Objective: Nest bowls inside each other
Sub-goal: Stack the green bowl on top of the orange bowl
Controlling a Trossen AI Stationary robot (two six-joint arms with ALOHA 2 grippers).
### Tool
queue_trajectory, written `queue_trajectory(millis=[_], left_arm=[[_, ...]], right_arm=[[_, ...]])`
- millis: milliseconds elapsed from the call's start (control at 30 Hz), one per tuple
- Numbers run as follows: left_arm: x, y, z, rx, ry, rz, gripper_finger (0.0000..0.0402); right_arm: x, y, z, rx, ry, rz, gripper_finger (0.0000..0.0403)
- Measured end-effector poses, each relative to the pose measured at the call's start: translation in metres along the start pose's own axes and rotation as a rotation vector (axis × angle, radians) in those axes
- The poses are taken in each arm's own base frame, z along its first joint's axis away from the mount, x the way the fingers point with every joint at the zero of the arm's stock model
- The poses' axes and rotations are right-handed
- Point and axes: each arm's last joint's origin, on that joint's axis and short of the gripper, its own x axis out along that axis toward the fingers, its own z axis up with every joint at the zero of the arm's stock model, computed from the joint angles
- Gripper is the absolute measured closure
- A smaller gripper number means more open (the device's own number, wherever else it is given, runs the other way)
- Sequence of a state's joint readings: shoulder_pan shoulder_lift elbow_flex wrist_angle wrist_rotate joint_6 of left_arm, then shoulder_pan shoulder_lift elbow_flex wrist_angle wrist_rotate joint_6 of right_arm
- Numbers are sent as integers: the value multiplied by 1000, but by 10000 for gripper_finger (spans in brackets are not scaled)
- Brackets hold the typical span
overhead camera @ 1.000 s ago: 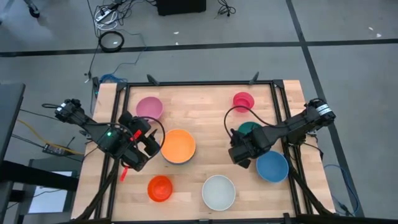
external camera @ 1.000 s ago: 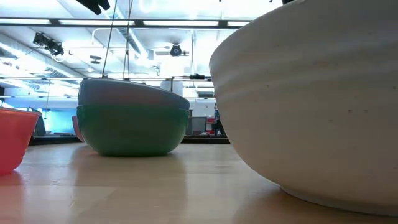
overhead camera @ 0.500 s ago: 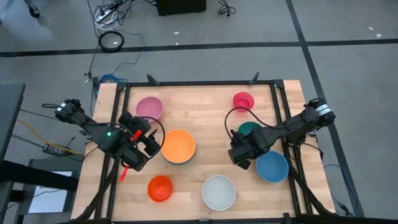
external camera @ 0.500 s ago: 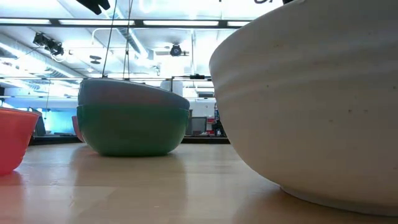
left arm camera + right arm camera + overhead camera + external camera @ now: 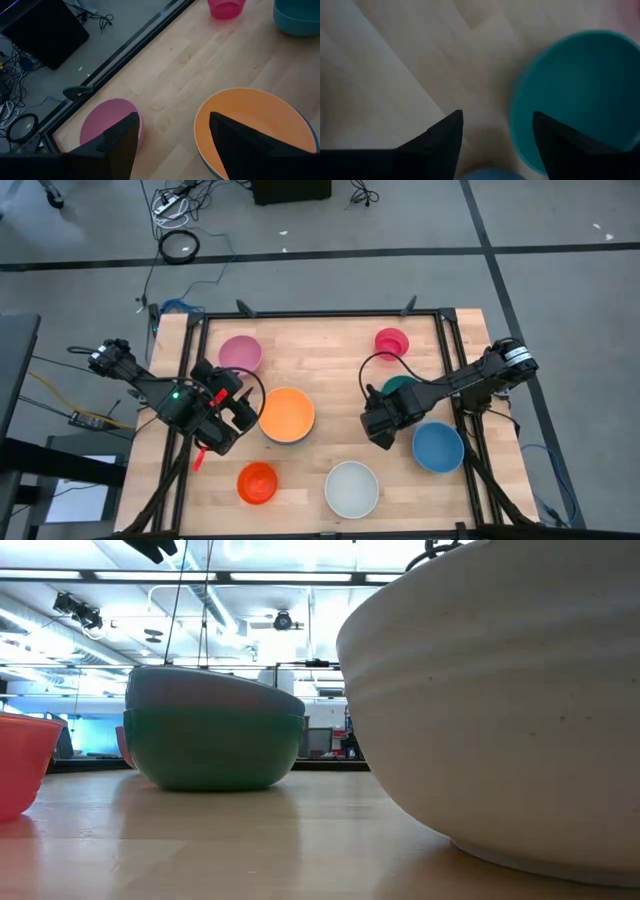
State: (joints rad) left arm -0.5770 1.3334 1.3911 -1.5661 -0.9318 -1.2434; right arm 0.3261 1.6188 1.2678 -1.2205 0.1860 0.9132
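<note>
Seven bowls show on the wooden table: pink (image 5: 240, 352), magenta (image 5: 391, 341), teal (image 5: 400, 386), blue (image 5: 438, 448), orange (image 5: 286, 415), red-orange (image 5: 257, 482) and white (image 5: 352, 489). The orange bowl (image 5: 250, 120) sits inside other bowls, seen from the side as a stack (image 5: 215, 735). My left gripper (image 5: 172, 116) hangs open just left of the orange bowl, touching nothing. My right gripper (image 5: 497, 114) points down, open, over bare wood between the teal bowl (image 5: 575, 90) and the blue bowl, holding nothing.
A black metal frame (image 5: 320, 313) borders the table top. My right arm (image 5: 450, 388) crosses over the teal bowl's near side. Bare wood (image 5: 335, 385) lies in the middle between the orange stack and my right gripper.
My right gripper has gone a little toward the table's left edge and down, away from the blue bowl's rim. No bowl has moved.
</note>
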Motion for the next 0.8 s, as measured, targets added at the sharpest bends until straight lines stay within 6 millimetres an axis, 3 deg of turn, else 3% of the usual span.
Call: queue_trajectory(millis=[400, 800], left_arm=[[0, 0, 0, 0, 0, 0, 152], [0, 0, 0, 0, 0, 0, 152]], right_arm=[[1, 0, 1, 6, -9, -1, 186], [30, -8, -10, -17, -19, -101, 190]])
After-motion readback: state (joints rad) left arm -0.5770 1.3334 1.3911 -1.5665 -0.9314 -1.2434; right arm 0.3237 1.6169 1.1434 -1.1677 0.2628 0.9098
